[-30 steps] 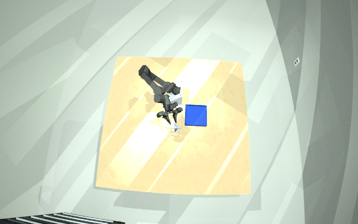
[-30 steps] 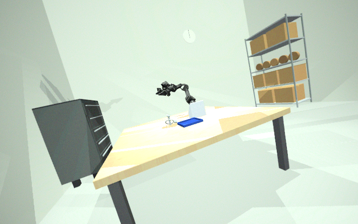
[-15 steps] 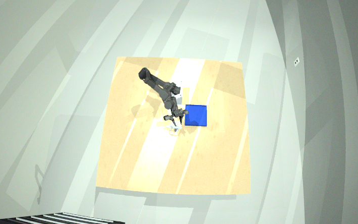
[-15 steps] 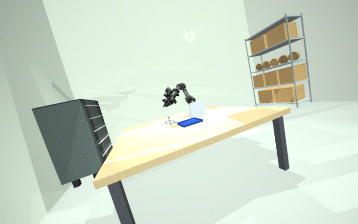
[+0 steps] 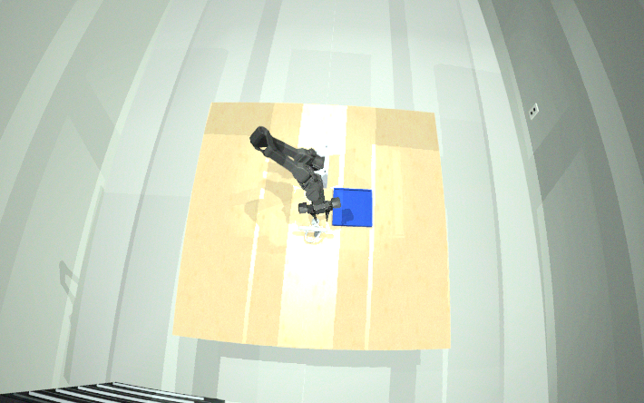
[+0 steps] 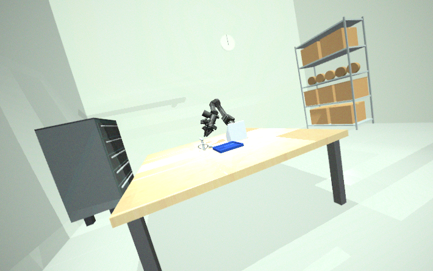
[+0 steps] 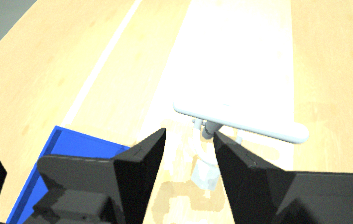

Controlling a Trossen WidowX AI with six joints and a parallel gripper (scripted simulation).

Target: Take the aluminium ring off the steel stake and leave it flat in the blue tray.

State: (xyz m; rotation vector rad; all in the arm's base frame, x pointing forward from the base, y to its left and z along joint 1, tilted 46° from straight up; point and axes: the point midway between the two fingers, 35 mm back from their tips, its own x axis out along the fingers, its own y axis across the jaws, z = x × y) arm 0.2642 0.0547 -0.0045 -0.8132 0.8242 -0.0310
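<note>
The steel stake stands upright, its cross-bar on top. The pale ring lies around the stake under the cross-bar. In the wrist view its near arc is faint against the bright table, and its square tab points toward the arm. My gripper is partly open and empty, above the table on the arm's side of the stake. The fingertips are apart, with nothing between them. The blue tray holds nothing visible.
The tray is close beside the stake, to its right in the top view. A pale upright block stands by the arm's base, behind the tray. A dark drawer cabinet and a shelf rack stand off the table.
</note>
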